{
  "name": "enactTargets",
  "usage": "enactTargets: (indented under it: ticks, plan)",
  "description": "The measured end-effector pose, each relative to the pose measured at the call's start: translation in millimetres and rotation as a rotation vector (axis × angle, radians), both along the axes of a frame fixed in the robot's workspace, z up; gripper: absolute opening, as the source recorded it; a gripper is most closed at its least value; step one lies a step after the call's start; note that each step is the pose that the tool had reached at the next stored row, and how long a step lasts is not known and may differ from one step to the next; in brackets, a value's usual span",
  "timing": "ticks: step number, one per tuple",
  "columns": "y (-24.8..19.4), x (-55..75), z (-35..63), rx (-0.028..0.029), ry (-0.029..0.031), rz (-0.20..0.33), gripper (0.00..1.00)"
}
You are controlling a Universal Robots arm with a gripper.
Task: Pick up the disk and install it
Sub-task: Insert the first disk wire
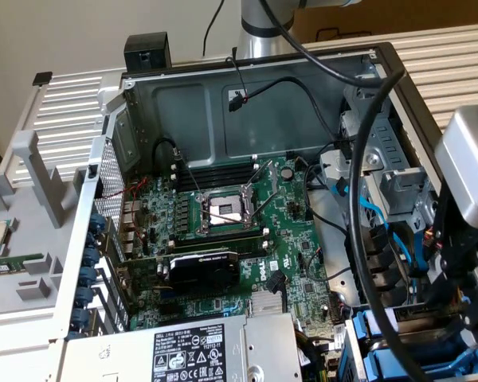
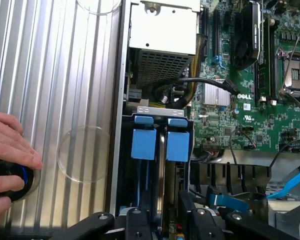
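Note:
In the wrist view my gripper (image 2: 165,220) hangs over the drive bay (image 2: 124,165) at the corner of the open computer case. Between its black fingers (image 2: 140,222) stands the disk (image 2: 162,175), seen edge-on as a thin grey metal slab with a sliver of circuit board. The jaws are shut on its two flat sides. Two bright blue plastic tabs (image 2: 143,144) sit either side of the slab inside the bay. In the exterior view the gripper (image 1: 460,314) is low at the right edge, just above the blue trays (image 1: 382,354).
A person's hand (image 2: 10,150) rests on a black knob with a blue ring (image 2: 7,177) on the ribbed metal surface (image 2: 65,75) beside the case. The silver power-supply box (image 1: 183,350), the motherboard (image 1: 223,239) and thick black cables (image 1: 358,199) crowd the case.

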State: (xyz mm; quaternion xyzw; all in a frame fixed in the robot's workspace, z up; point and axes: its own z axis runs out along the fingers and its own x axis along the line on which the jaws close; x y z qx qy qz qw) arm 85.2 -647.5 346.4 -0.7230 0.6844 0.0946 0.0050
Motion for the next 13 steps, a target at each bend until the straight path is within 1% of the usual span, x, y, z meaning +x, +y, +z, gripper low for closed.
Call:
enactTargets:
  ticks: [1,2,3,4,6,8,10,11,12,13]
  plan:
    - [-0.3,-0.4,0.0,0.0183,-0.0017,0.001,0.36]
    - [-0.9,-0.7,0.0,0.0319,-0.003,0.002,0.36]
    - [-2.1,-0.8,0.0,0.0427,-0.0039,0.003,0.36]
    - [-3.8,-0.9,0.0,0.0511,-0.0046,0.004,0.36]
    - [-7.5,-1.3,0.0,0.064,-0.0055,0.006,0.36]
    - [-11.2,-1.7,0.0,0.0785,-0.0064,0.007,0.36]
    - [-13.6,-1.8,-0.2,0.0928,-0.0071,0.009,0.36]
    - [-14.1,-1.8,-0.2,0.0986,-0.0075,0.011,0.36]
    - [-14.3,-1.8,-0.2,0.1026,-0.0079,0.012,0.36]
    - [-14.4,-1.7,-0.3,0.1052,-0.0081,0.013,0.36]
